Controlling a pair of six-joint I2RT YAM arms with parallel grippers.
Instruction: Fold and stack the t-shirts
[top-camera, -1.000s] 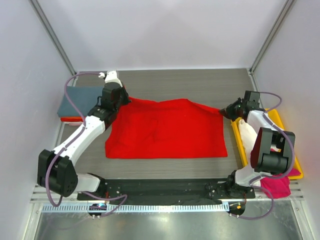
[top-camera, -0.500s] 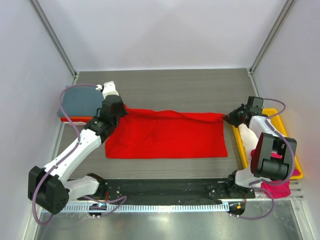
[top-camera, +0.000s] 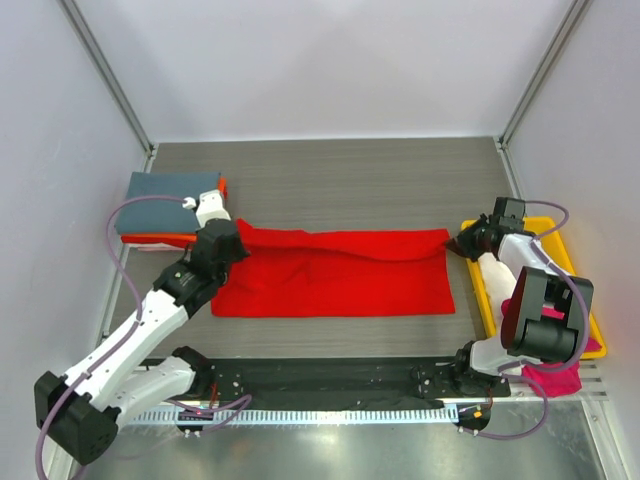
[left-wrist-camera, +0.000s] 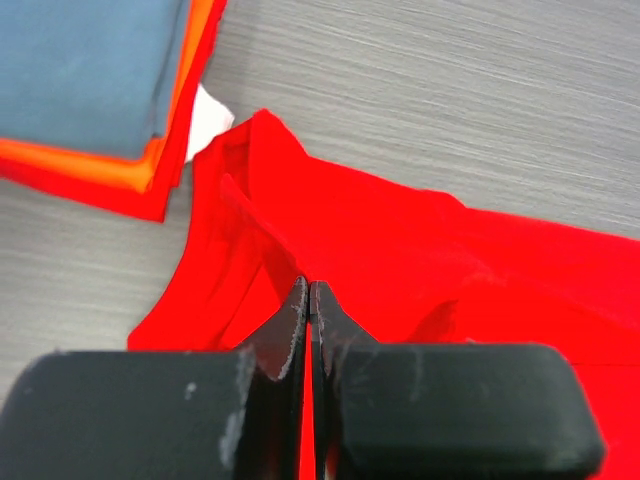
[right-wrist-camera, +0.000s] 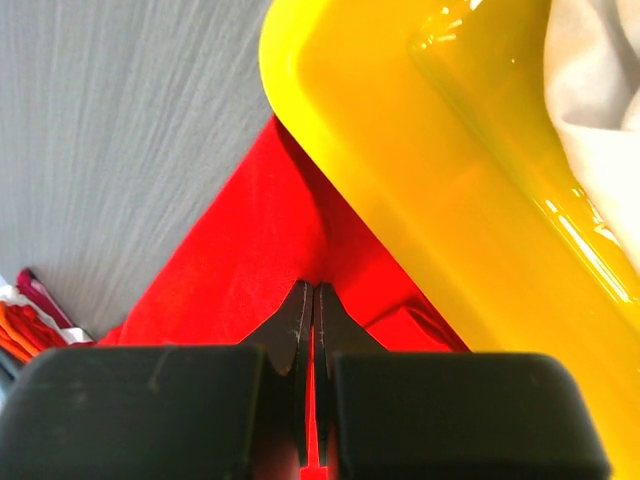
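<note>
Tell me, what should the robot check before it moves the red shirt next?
1. Left gripper pinching the red t-shirt: ok.
2. Right gripper pinching its other far corner: ok.
3. Folded edge lined up with the near hem: not ok, it stops short of it.
4. Cloth free of the yellow tray: cannot tell, it lies right against the rim.
5. Folded stack uncovered: ok.

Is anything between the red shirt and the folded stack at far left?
Nothing visible blocks it. The red t-shirt, pinched at its far corners by the left arm's fingers and the right arm's fingers, lies beside the folded stack; only a small white scrap shows between.
</note>
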